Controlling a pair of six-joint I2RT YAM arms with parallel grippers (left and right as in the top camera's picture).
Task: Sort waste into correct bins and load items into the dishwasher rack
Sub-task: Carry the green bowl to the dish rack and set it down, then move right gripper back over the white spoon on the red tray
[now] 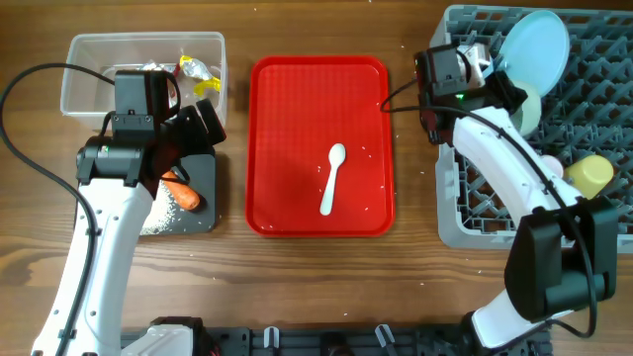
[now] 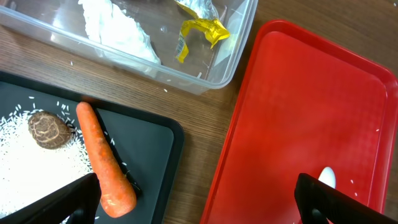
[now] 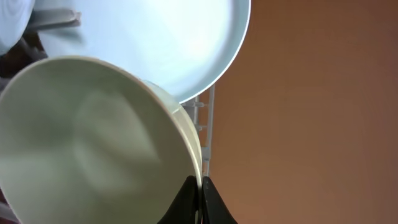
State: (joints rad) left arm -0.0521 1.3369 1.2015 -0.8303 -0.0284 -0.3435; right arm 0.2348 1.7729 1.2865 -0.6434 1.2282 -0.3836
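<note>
right gripper (image 3: pixel 196 194): fingers pressed together on the rim of the pale round bowl (image 3: pixel 93 137), at the bottom centre of the right wrist view
bowl place: upper left of the grey plastic pegged dishwasher rack (image 1: pixel 613 69), touching or just in front of the large pale blue round plate (image 3: pixel 161 43); can't tell if it is seated between pegs
risk 1: thin rim pinch, so the pale round bowl could swing or slip out if tilted
risk 2: bowl could knock the plate standing behind it and tip it off its pegs
risk 3: letting go before the bowl sits between pegs, and it rolls flat
left gripper (image 2: pixel 196 199): fingers spread wide, holding nothing, over the edge of the shallow black rectangular bin (image 2: pixel 149 134)
in black bin: orange carrot (image 2: pixel 104 158), small brown round lump (image 2: pixel 46 129), white rice-like grains (image 2: pixel 25 168)
in clear plastic tub (image 2: pixel 236 43): yellow crinkled wrapper (image 2: pixel 202 30), white crumpled tissue (image 2: pixel 121 28)
left to load: white spoon (image 1: pixel 332 180) lying on the flat red tray (image 1: pixel 287 119), frame centre
in the way: small yellow cup (image 1: pixel 590 175) at the rack's right side, well apart from the bowl; the right arm itself covers the rack's left half
</note>
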